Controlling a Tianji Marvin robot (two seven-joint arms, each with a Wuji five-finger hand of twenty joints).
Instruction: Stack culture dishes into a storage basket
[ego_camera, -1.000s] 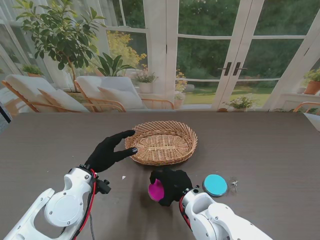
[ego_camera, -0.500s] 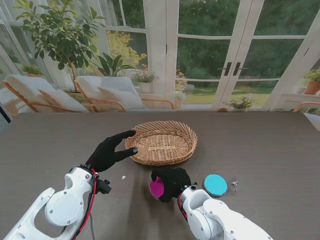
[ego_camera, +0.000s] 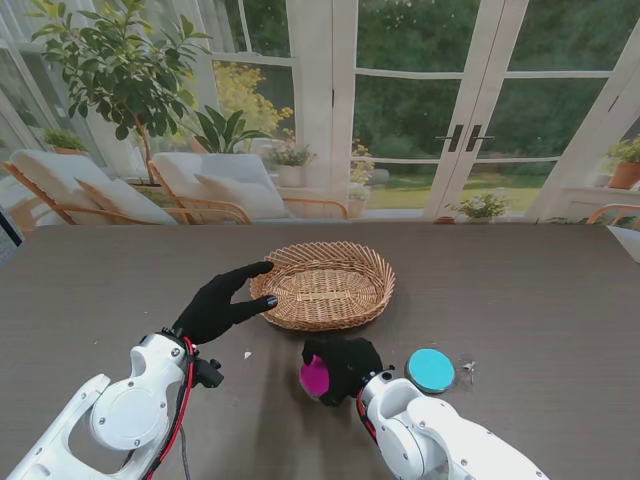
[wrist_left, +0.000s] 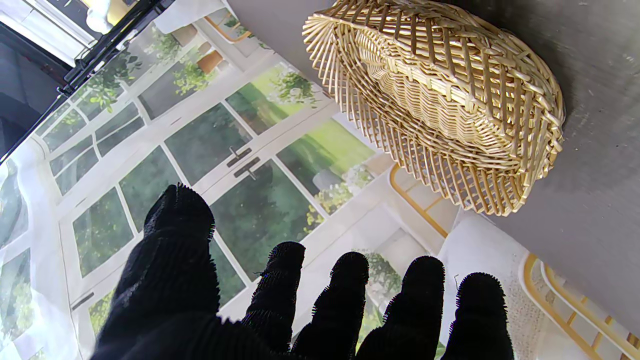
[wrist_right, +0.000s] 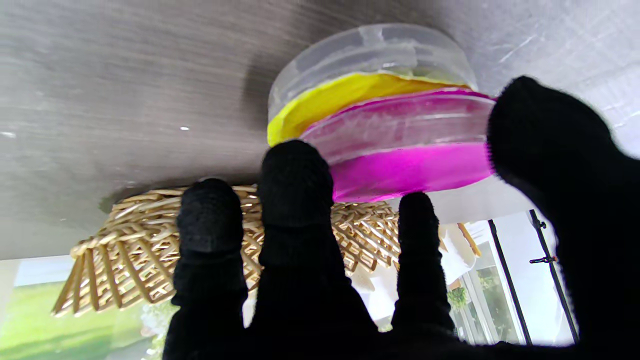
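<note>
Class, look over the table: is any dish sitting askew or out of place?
Yes. The magenta dish held by the right hand sits offset on the yellow dish, not squarely stacked. The basket holds no dishes.

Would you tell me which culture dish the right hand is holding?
The magenta dish, gripped by the right hand; the yellow one lies beneath it, the blue sits apart, untouched.

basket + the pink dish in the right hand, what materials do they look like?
Basket: woven wicker or rattan, pale tan, matte; open strand weave shows in the left wrist view. Pink dish: likely clear plastic, glossy, though glass can't be ruled out; see-through wall over a magenta layer, pinched by the right hand.
</note>
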